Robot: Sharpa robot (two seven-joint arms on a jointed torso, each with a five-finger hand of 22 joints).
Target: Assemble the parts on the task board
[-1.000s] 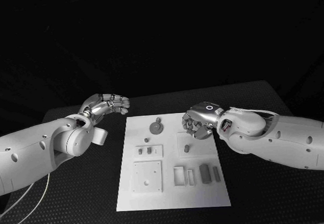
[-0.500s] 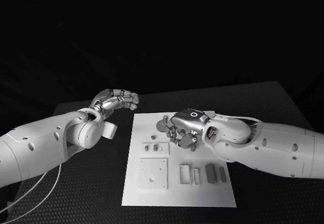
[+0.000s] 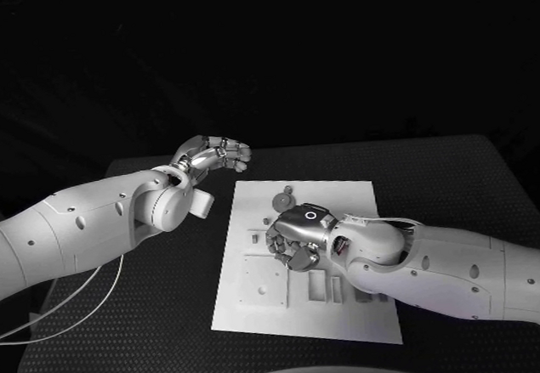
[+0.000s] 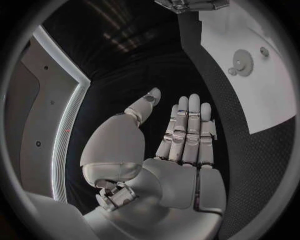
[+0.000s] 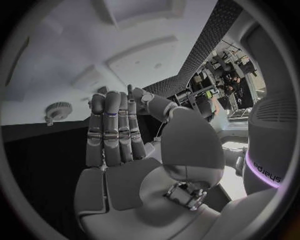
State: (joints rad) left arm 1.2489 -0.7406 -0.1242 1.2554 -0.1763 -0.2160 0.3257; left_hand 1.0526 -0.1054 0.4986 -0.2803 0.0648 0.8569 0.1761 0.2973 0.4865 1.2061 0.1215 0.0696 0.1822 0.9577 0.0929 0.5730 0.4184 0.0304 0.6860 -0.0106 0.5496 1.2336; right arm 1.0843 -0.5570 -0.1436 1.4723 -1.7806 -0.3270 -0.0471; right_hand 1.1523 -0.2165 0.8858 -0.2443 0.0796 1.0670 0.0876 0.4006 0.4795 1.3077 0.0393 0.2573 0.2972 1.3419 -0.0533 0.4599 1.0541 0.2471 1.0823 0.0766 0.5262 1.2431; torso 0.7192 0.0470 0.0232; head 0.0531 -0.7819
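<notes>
White and flat, the task board [image 3: 345, 201] lies on the black table [image 3: 467, 183], its long side running away from the robot and a little askew. On its far end sits a small gear [image 3: 287, 193] with toothed edge, which the left wrist view also shows [image 4: 243, 63] lying flat on the board [image 4: 262, 100] with a small round part [image 4: 265, 51] near it. Nearer the robot, the board carries a square plate [image 3: 266, 282] on its left side and a row of narrow upright-looking pieces [image 3: 326, 287] beside it, partly covered by the right arm. The right hand [image 3: 295, 238] hovers low over the middle of the board, palm toward it; in its wrist view its fingers [image 5: 115, 130] are curled close together toward the thumb, and it most likely holds a small part. The left hand [image 3: 214, 154] is raised off the board's far left corner, above the table. Its wrist view shows the fingers [image 4: 187, 127] extended side by side, thumb apart, palm bare, gripping nothing.
</notes>
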